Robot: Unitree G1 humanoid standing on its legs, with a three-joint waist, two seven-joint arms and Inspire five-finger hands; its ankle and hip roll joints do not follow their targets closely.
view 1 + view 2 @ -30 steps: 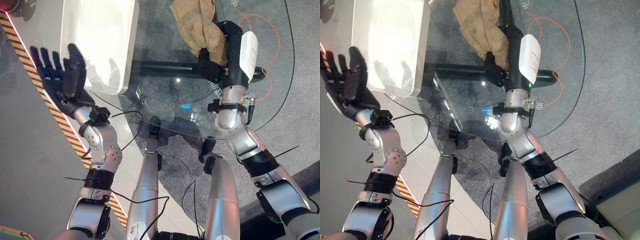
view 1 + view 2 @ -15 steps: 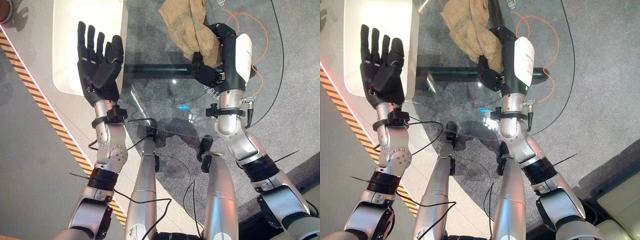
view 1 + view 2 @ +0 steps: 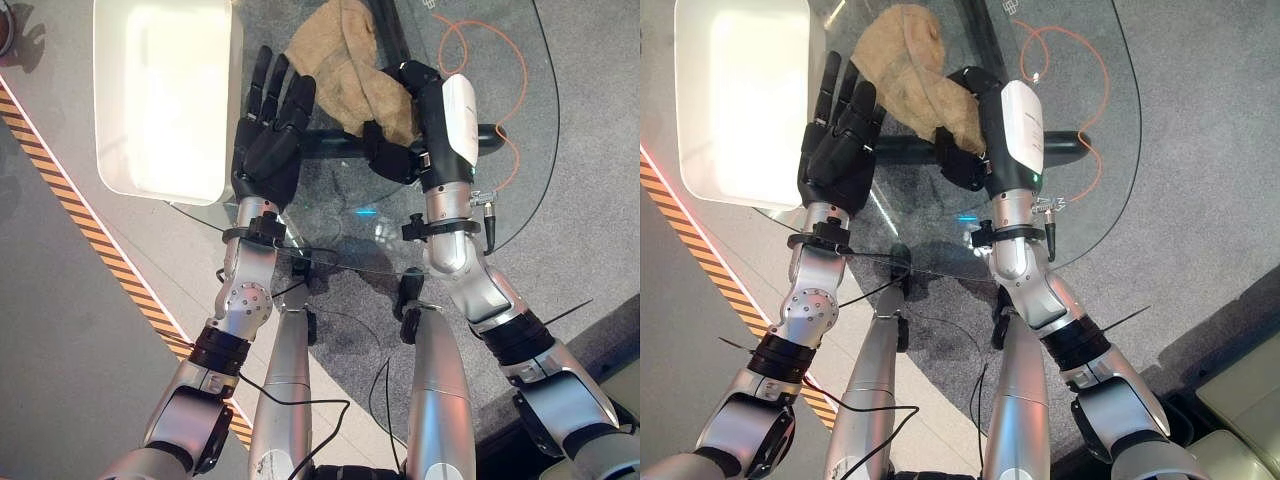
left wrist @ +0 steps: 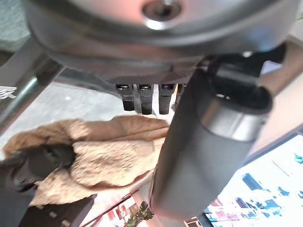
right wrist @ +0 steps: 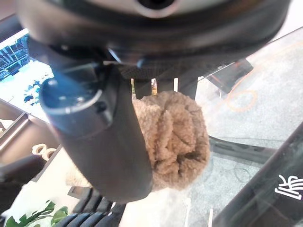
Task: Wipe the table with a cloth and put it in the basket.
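Note:
A tan fluffy cloth is held bunched above the round glass table. My right hand is shut on the cloth's near edge; in the right wrist view the thumb presses a roll of cloth against the fingers. My left hand is held open with straight fingers over the table, just left of the cloth and not touching it. The left wrist view shows the cloth past the fingertips. The white basket stands at the table's left side.
A dark table base bar runs under the glass. An orange cable loops on the glass at the table's right part. A yellow-black striped line crosses the floor at left.
My left arm has swung right, from beside the basket to over the glass next to the cloth, still open. The right hand keeps its hold on the cloth. The camera has shifted.

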